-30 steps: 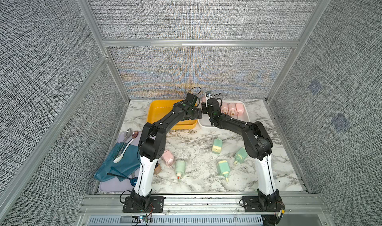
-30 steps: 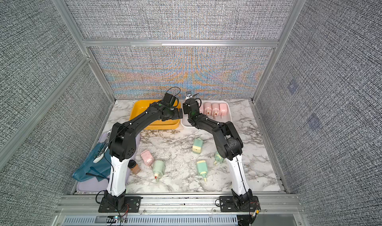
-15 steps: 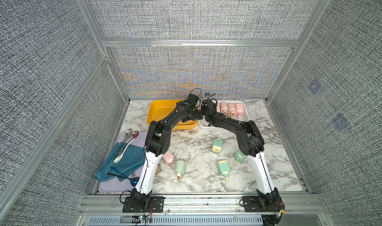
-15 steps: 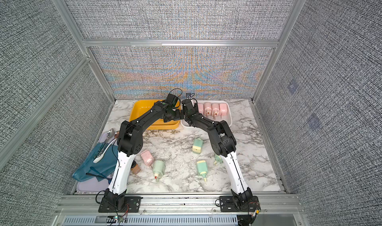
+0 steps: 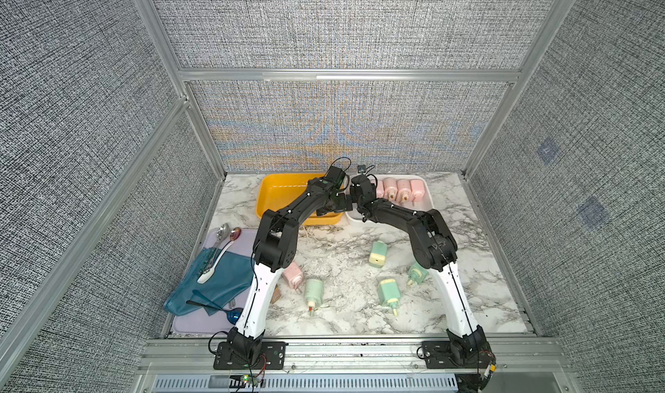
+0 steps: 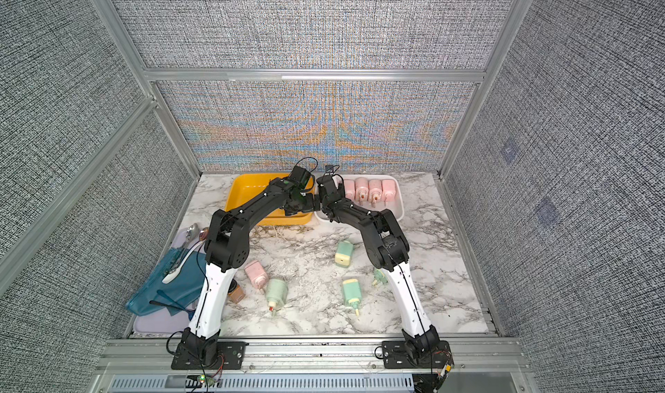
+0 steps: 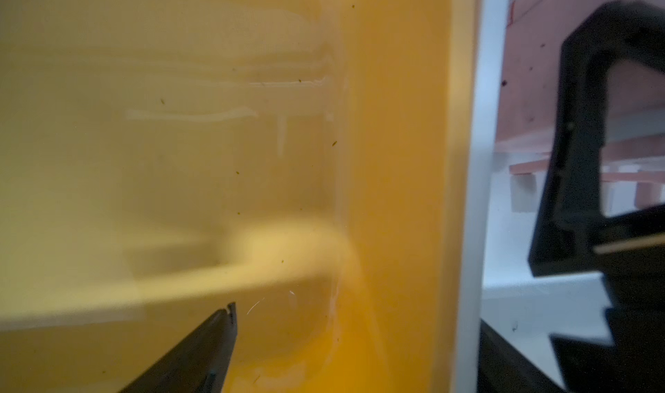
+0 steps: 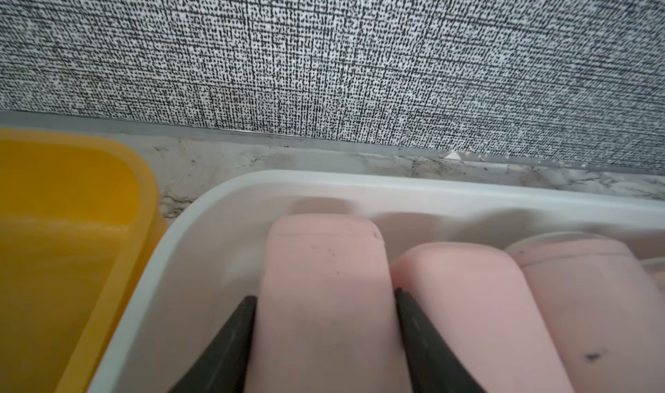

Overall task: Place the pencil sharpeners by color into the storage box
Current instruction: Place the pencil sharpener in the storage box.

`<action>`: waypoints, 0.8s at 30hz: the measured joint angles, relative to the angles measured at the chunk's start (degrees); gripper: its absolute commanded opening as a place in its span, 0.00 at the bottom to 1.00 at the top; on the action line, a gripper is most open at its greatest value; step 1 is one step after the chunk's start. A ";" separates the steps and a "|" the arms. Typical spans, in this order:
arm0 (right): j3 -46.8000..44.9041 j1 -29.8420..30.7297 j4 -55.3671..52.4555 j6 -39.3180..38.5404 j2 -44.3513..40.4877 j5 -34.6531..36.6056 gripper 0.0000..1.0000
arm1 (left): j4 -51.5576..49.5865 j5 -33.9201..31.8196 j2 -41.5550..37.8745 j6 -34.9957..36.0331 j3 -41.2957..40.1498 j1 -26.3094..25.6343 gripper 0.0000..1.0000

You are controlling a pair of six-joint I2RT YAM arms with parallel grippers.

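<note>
My right gripper (image 8: pixel 324 294) is shut on a pink pencil sharpener (image 8: pixel 320 251) at the left end of the white storage box (image 8: pixel 201 207), beside several other pink sharpeners (image 5: pixel 403 189) lined up in it. My left gripper (image 5: pixel 329 209) is open and empty, low astride the touching rims of the yellow and white boxes; both of its fingers (image 7: pixel 216 337) show in the left wrist view. On the marble lie one loose pink sharpener (image 5: pixel 293 274) and several mint green ones (image 5: pixel 378 252), (image 5: pixel 388 290), (image 5: pixel 313 290), one of them (image 5: pixel 416 272) partly behind my right arm.
A small brown jar (image 6: pixel 235 292) stands half hidden behind my left arm. At the left a lilac mat (image 5: pixel 187 324) carries a teal cloth (image 5: pixel 216 279) and spoons (image 5: pixel 223 233). Both boxes stand side by side against the back wall, and my two wrists nearly touch above them.
Both arms have shifted slightly, their elbows moving a little inward. The right gripper still holds the pink sharpener at the white box, and the left stays open astride the rims between the two boxes.
</note>
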 measured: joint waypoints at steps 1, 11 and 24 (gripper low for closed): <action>0.00 -0.02 0.02 -0.02 0.00 0.15 0.22 | 0.00 0.00 0.00 0.00 -0.17 0.04 0.99; 0.92 -0.35 -0.39 -1.09 0.22 0.44 0.33 | 0.26 0.50 0.00 -0.20 -0.98 0.26 0.99; 1.09 -0.35 -1.27 -0.74 0.31 -0.79 0.44 | 0.24 0.70 0.00 -0.61 -1.01 0.28 0.99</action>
